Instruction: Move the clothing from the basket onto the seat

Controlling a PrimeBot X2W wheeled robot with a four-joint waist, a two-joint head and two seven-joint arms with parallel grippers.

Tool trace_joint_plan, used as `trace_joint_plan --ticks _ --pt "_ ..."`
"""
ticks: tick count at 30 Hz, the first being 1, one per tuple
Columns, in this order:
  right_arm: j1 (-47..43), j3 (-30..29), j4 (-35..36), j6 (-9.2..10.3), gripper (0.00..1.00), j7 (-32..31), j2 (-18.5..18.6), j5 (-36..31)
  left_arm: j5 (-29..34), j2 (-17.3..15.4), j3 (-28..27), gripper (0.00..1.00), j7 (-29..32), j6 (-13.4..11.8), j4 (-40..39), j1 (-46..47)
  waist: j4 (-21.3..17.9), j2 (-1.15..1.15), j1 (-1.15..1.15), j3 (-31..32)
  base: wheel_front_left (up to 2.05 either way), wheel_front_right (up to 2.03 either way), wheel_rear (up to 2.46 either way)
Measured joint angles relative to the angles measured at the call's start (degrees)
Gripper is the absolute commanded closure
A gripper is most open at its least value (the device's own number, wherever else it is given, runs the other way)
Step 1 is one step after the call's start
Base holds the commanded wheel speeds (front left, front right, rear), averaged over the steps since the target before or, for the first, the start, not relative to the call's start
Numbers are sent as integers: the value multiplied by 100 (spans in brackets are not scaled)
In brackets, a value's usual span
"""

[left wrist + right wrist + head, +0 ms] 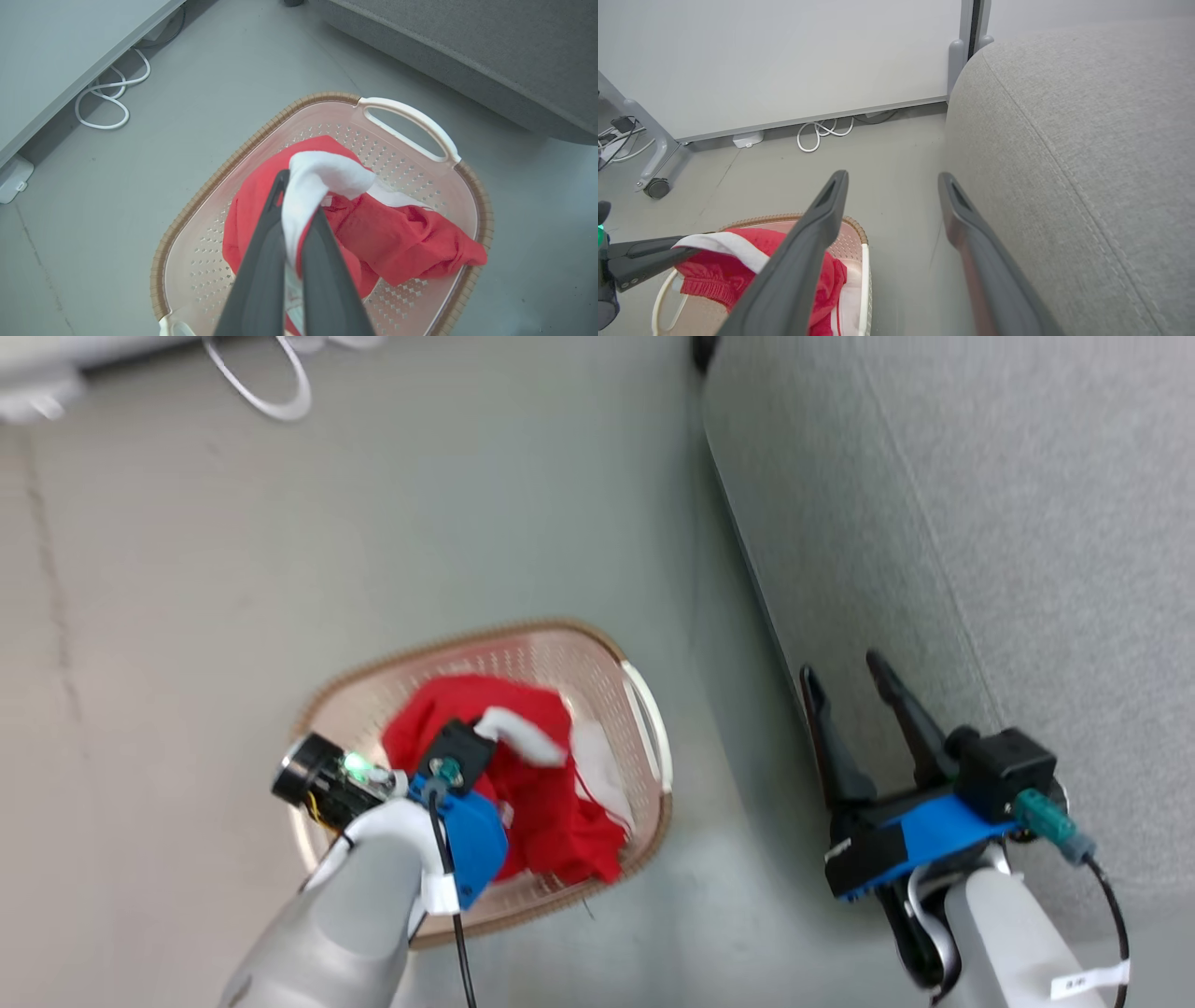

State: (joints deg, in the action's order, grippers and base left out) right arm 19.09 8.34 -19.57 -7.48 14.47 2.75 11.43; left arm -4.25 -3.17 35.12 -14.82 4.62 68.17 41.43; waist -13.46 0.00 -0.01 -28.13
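Left gripper (pixel 296 205) lower centre, clamped on my one clothing (pixel 406 238) bundle, one basket (pixel 411 172), right gripper (pixel 892 179) spread wide, empty, one seat (pixel 1087 140) right.

White cable (pixel 102 126) loops on the grey floor (pixel 187 70); a caster (pixel 656 187) stands apart

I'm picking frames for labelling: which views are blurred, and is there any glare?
Head view: soft all over, basket rim and clothing smeared, probably camera motion. Left wrist view: crisp on the basket's holes; left gripper softer near the lens. Right wrist view: sharp on the seat's weave. No glare in any view; light even, shadows faint.
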Motion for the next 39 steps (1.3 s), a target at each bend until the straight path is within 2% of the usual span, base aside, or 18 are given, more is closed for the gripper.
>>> trace_joint_plan --ticks 7,12,20,26,33,39 --pt "-465 -71 -182 0 0 -219 0 -234 -442 19 354 100 -18 144 -633 -440 297 0 -1 1024 0 0 0" --pt "-956 -174 -224 0 0 -434 0 -363 -811 19 724 100 -16 167 -1053 -749 506 0 -1 1764 0 0 0" --pt "-1460 -236 -7 0 0 -701 2 -394 -1352 26 1212 100 -18 120 -1678 -753 857 0 -2 2680 0 0 0" --pt "-1490 -163 146 0 0 -822 1 -375 -1700 23 1490 100 -19 15 -2091 -444 1081 0 -1 2925 0 0 0" --pt "-1573 -68 218 0 0 -876 2 -271 -2261 26 1852 100 -12 34 -2452 3 1180 0 0 3025 0 0 0" --pt "-1592 30 223 0 0 -878 2 -205 -2769 27 2121 100 118 -62 -2709 318 1199 0 1 3060 0 0 0"
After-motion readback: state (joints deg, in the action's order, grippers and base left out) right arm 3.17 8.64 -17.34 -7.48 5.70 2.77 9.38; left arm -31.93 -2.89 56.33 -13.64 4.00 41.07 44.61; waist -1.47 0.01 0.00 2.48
